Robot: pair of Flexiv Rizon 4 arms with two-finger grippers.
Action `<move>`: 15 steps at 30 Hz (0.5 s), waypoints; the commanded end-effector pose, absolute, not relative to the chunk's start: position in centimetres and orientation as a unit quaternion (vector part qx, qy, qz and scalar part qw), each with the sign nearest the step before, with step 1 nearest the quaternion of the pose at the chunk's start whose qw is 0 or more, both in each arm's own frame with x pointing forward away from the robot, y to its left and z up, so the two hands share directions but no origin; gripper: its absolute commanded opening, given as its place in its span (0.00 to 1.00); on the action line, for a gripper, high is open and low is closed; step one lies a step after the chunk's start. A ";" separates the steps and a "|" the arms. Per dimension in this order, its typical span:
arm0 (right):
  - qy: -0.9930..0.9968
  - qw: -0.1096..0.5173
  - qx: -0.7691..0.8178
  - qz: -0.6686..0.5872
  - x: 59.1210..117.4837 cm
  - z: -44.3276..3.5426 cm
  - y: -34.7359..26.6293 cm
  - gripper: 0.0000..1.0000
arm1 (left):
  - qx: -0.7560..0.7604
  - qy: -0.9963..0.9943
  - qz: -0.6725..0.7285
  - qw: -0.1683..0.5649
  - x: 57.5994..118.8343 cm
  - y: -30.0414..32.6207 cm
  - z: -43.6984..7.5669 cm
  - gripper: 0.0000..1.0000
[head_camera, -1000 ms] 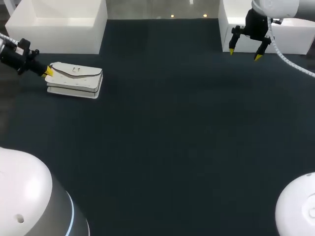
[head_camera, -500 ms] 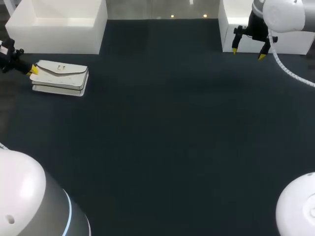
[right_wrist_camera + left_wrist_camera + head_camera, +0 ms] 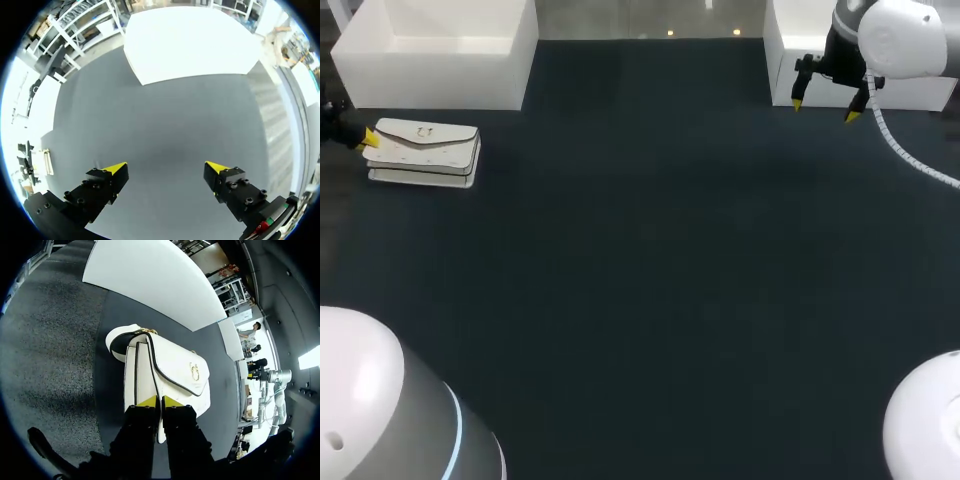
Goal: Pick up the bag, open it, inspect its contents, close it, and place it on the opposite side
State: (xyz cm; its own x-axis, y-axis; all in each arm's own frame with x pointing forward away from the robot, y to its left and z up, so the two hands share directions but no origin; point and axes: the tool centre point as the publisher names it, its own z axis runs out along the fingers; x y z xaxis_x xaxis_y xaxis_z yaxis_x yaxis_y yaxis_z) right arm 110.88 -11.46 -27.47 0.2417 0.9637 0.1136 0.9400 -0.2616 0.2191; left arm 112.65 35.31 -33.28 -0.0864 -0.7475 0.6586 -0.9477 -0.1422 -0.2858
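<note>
- Since a second ago the white handbag point(image 3: 423, 152) has slid further toward the table's point(image 3: 650, 280) left edge, drawn along by the left gripper point(image 3: 365, 140); the right gripper point(image 3: 823, 108) has shifted only a little.
- Now the handbag lies on the dark table at its far left, just in front of the far-left white bin point(image 3: 435, 50).
- Its flap is closed, with a gold clasp point(image 3: 193, 371) on the flap and dark trim along the edges.
- From the left wrist, the left gripper point(image 3: 159, 401) has its yellow-tipped fingers pressed close together, pinching the near edge of the handbag point(image 3: 165, 370) between them.
- At the far right, well apart from the handbag, the right gripper hangs above the table beside the far-right white bin point(image 3: 790, 50).
- From the right wrist, the right gripper point(image 3: 166, 167) has its fingers spread wide with only bare table between them, and the bin point(image 3: 190, 42) lies ahead.
</note>
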 end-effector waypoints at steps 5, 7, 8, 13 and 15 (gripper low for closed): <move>0.604 0.055 0.787 0.113 110.8 -27.5 -11.4 1.00 | 0.629 -0.659 0.345 0.226 114.7 36.0 -33.8 0.00; 0.604 0.055 0.787 0.113 110.8 -27.5 -11.4 1.00 | 0.629 -0.659 0.345 0.228 114.9 35.9 -34.0 0.00; 0.604 0.055 0.787 0.113 110.8 -27.5 -11.4 1.00 | 0.629 -0.658 0.344 0.228 115.0 35.8 -34.1 0.00; 0.604 0.055 0.787 0.113 110.8 -27.5 -11.4 1.00 | 0.629 -0.657 0.345 0.231 114.9 35.4 -34.2 0.04; 0.604 0.055 0.787 0.113 110.8 -27.5 -11.4 1.00 | 0.631 -0.656 0.348 0.225 114.7 35.5 -33.7 0.49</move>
